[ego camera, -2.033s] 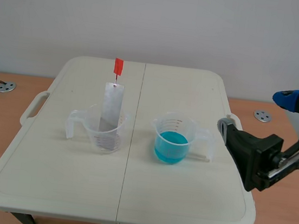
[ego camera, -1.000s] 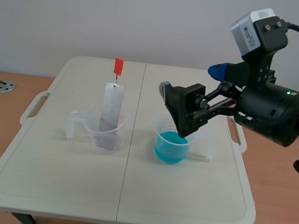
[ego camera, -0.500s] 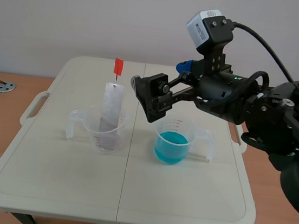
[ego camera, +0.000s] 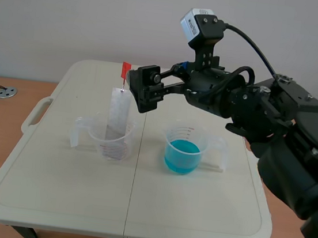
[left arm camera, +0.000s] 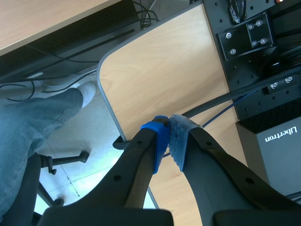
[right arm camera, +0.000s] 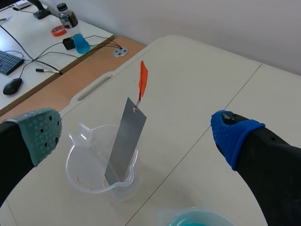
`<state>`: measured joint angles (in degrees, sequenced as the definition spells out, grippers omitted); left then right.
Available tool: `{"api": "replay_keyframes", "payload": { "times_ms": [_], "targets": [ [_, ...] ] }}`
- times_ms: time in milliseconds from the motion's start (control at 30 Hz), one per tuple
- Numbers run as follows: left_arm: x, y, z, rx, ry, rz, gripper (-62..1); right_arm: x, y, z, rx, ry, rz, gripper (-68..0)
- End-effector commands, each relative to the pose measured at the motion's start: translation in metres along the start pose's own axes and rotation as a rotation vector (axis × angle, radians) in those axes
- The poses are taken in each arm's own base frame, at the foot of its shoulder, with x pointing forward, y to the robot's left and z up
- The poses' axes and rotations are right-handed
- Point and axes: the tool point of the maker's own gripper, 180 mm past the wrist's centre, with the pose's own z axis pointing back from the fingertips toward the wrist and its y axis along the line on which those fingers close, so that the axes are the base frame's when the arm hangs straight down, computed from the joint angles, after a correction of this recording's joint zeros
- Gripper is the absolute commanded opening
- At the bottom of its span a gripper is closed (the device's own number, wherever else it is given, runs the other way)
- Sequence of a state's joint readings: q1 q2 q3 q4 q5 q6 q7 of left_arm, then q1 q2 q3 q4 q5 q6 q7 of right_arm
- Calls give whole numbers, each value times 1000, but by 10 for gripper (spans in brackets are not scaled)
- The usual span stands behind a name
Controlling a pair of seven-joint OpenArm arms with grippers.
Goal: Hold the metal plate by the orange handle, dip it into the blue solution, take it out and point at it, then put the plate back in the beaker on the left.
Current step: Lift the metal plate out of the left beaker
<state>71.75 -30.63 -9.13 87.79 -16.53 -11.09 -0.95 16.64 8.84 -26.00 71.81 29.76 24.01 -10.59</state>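
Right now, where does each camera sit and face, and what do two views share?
Scene view: between the arms, facing across the table; right gripper near the orange handle.
Left wrist view: above a wooden board; left gripper shut.
Right wrist view: looks down at the metal plate between its open fingers.
Scene and right wrist share the metal plate.

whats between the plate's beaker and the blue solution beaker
Only bare table with its centre seam, seen in the scene view between the left beaker and the blue solution beaker.
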Motion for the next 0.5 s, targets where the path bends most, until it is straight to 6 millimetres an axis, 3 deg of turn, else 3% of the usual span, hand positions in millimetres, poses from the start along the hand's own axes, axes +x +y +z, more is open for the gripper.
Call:
{"api": "replay_keyframes", "payload": {
  "times_ms": [0,467],
  "targets": [
    [3,-4,1,-10,-13,8,-590,16,-3,-6,7,-36,18,-12],
    [5,-3,0,-8,-18,7,-591,11,3,-54,61,39,48,-12]
  ]
}}
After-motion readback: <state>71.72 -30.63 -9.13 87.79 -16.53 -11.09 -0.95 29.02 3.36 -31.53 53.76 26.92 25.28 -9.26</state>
